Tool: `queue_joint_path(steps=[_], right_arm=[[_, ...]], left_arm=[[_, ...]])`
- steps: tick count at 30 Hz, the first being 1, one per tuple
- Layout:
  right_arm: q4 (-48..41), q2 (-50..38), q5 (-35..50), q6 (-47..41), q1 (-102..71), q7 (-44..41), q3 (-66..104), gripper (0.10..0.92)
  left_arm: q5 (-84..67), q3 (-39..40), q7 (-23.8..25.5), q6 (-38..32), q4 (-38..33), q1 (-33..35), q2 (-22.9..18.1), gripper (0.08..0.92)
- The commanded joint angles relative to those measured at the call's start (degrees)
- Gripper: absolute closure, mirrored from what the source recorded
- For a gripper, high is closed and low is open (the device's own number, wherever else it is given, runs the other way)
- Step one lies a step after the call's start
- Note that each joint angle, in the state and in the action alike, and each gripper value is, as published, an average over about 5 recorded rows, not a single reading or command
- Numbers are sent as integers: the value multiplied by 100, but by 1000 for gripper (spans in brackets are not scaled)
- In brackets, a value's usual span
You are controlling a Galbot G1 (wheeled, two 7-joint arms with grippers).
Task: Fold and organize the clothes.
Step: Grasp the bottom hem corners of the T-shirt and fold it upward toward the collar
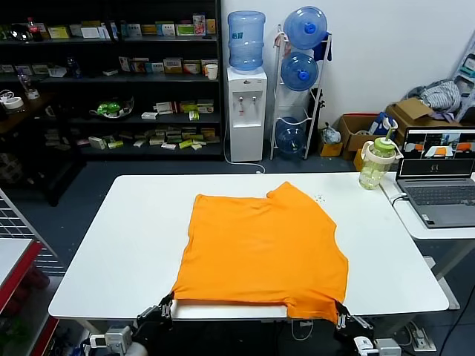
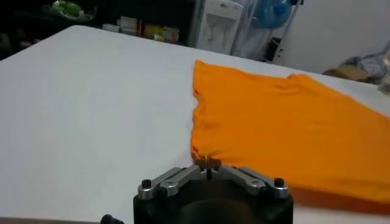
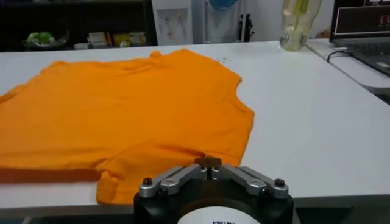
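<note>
The orange T-shirt (image 1: 263, 248) lies spread on the white table (image 1: 126, 245), its near edge at the table's front rim. My left gripper (image 1: 165, 308) is at the shirt's near left corner and is shut on the fabric; in the left wrist view the gripper (image 2: 208, 163) pinches the corner of the shirt (image 2: 286, 128). My right gripper (image 1: 341, 317) is at the near right corner, also shut on the fabric; in the right wrist view the gripper (image 3: 208, 162) nips the shirt's (image 3: 128, 115) edge.
A clear bottle with a green lid (image 1: 376, 163) stands at the table's far right corner. A laptop (image 1: 439, 174) sits on a side table to the right. A water dispenser (image 1: 246, 111) and shelves (image 1: 111, 74) stand behind.
</note>
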Motion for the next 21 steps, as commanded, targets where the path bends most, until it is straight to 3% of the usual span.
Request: queue_joint_path(steps=[1, 11, 21], right_arm=[[373, -110, 88, 252, -220, 85, 16, 901], [-614, -152, 451, 431, 1975, 376, -299, 901], [-1758, -277, 860, 147, 3529, 619, -849, 901]], left_arm=[[-385, -227, -25, -94, -835, 501, 225, 909], [19, 74, 466, -707, 185, -1148, -63, 909], [140, 686, 416, -714, 1260, -2352, -95, 909]])
